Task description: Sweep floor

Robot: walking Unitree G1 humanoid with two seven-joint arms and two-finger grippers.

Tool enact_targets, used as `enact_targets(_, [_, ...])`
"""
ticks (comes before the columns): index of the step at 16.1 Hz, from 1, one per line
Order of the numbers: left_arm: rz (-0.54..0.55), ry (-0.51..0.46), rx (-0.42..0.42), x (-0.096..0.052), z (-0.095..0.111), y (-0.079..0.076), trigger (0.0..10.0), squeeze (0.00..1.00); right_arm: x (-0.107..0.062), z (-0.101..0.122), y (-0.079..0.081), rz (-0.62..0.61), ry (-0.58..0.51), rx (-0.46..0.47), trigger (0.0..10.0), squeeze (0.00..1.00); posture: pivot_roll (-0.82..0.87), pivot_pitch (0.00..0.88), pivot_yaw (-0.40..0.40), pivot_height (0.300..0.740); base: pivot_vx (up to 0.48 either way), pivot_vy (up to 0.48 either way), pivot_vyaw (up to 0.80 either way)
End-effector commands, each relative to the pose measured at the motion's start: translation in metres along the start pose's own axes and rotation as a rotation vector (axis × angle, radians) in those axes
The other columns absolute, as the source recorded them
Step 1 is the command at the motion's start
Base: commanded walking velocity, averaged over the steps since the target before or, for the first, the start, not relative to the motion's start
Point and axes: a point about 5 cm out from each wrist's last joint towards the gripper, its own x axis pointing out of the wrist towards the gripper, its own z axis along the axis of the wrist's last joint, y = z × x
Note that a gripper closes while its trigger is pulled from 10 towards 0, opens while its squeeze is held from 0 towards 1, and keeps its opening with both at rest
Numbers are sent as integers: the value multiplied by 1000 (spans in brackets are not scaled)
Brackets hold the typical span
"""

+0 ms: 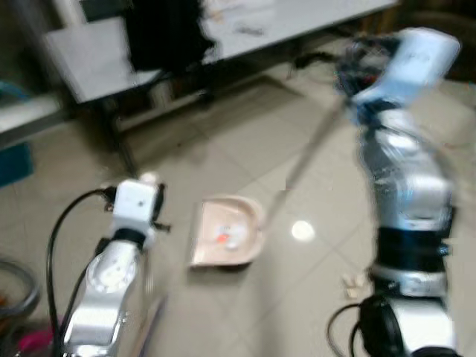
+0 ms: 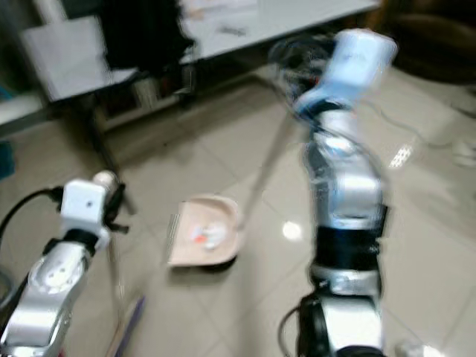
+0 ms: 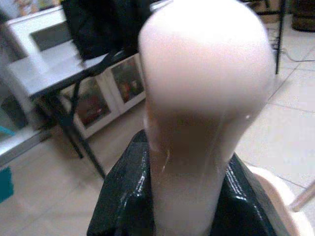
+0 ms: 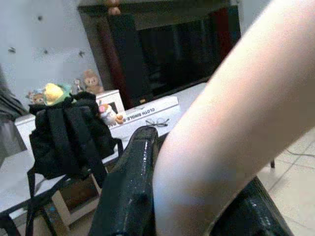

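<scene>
A pale pink dustpan is held above the tiled floor with an orange scrap and some white bits in it. Its long thin handle slants up to my right gripper, which is raised high and shut on the handle. At the lower left, my left gripper is shut on the rounded pink top of the broom handle. The broom's shaft runs down beside that arm. A few pale crumbs lie on the floor near my right side.
A grey table with black legs stands at the back, a black backpack on it. The table reaches to the back left. Cables trail under the table. A teal box sits far left.
</scene>
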Motion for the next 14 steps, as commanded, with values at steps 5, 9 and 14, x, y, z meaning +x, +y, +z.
enact_targets(5, [-6,-27,6,-1,5,-5,10000,0,0,17,-7,-8,-72,-1,10000,0,-55,0,34,740,432,0,0])
enact_targets(9, [-6,-25,8,0,4,-4,10000,0,0,17,-7,-5,-73,-5,10000,0,-55,0,36,740,432,0,0])
enact_targets(14, [-10,-17,11,-1,0,-6,10000,0,1,15,-8,-8,-68,3,10000,0,-56,0,36,740,77,0,0])
